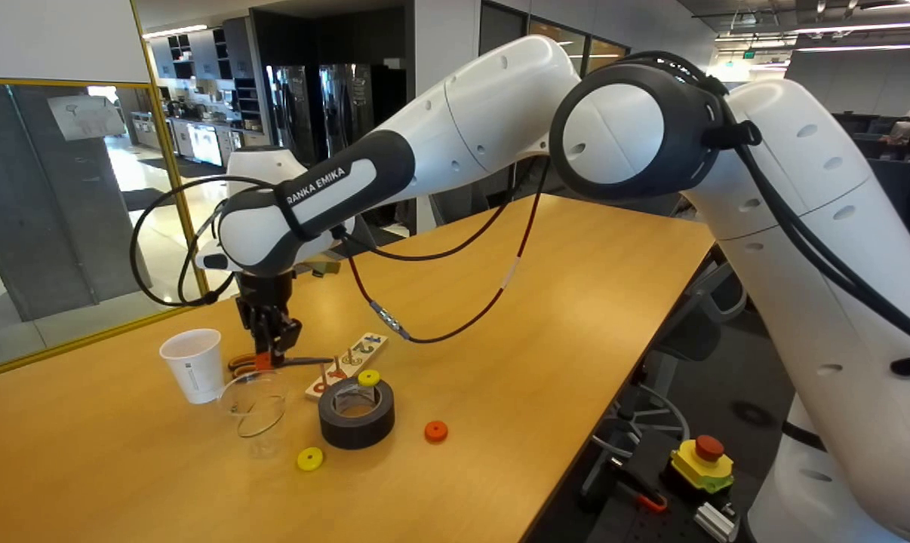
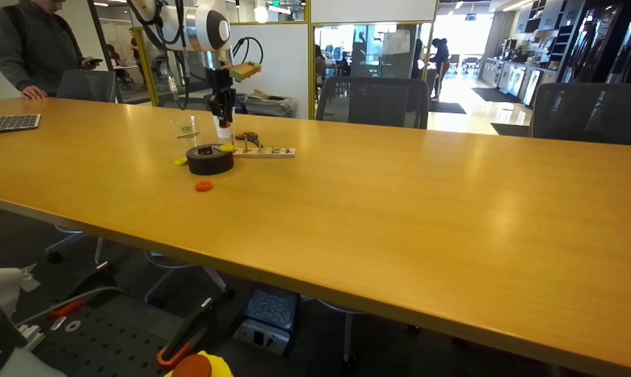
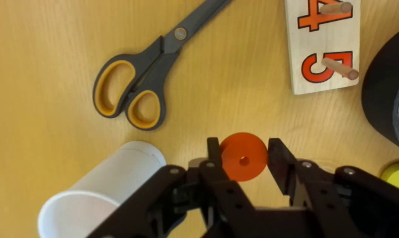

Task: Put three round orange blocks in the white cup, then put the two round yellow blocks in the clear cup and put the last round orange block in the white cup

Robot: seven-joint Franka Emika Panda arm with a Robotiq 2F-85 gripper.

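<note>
Wood-grained tan tabletop [image 2: 425,209]; in an exterior view, dark mesh-backed chair [image 2: 373,102] beyond at one o'clock. Black two-fingered gripper [image 3: 243,148], clamped on round orange block [image 3: 244,170].

Orange block [image 3: 242,150]; yellow block [image 1: 310,461]; white cup [image 1: 195,367]; black tape [image 1: 357,432].

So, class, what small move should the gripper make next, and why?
Probably carry the held orange block over the mouth of the white cup before releasing: the gripper is shut on it, but the wrist view shows it beside the cup, not above.
</note>
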